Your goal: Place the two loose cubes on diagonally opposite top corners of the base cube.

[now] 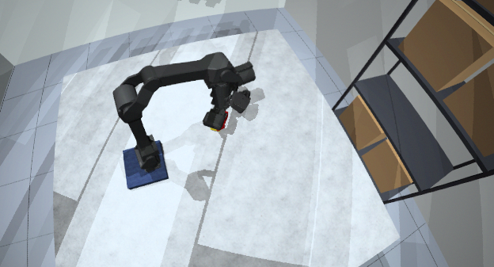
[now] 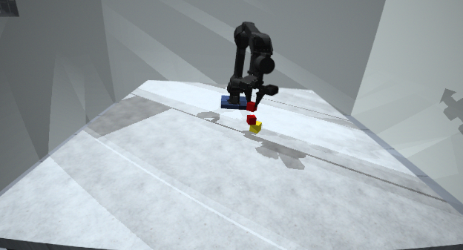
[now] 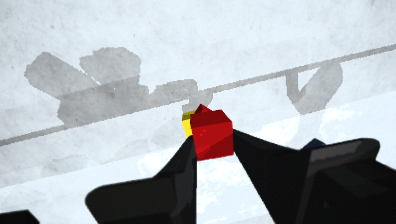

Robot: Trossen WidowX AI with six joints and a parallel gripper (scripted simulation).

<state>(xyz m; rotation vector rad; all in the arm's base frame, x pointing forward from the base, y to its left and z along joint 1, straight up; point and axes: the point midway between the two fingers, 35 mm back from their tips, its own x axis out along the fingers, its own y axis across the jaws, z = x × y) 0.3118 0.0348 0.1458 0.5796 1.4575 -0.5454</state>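
My gripper [image 2: 253, 103] [image 3: 211, 136] is shut on a red cube [image 2: 251, 107] [image 3: 215, 142], held in the air above the stack. The yellow base cube [image 1: 214, 129] [image 2: 256, 128] [image 3: 187, 125] sits on the table. The other red cube [image 2: 251, 119] rests on top of it, offset toward the left in the exterior view. In the wrist view the held cube hides most of that red cube [image 3: 201, 108] and part of the base. In the top view the gripper covers most of the stack, and the two red cubes cannot be told apart.
The arm stands on a blue base plate [image 1: 131, 181] [image 2: 227, 103], behind the stack in the exterior view. A shelf rack with cardboard boxes [image 1: 385, 168] stands beyond the table edge at the right in the top view. Arm shadows fall beside the stack.
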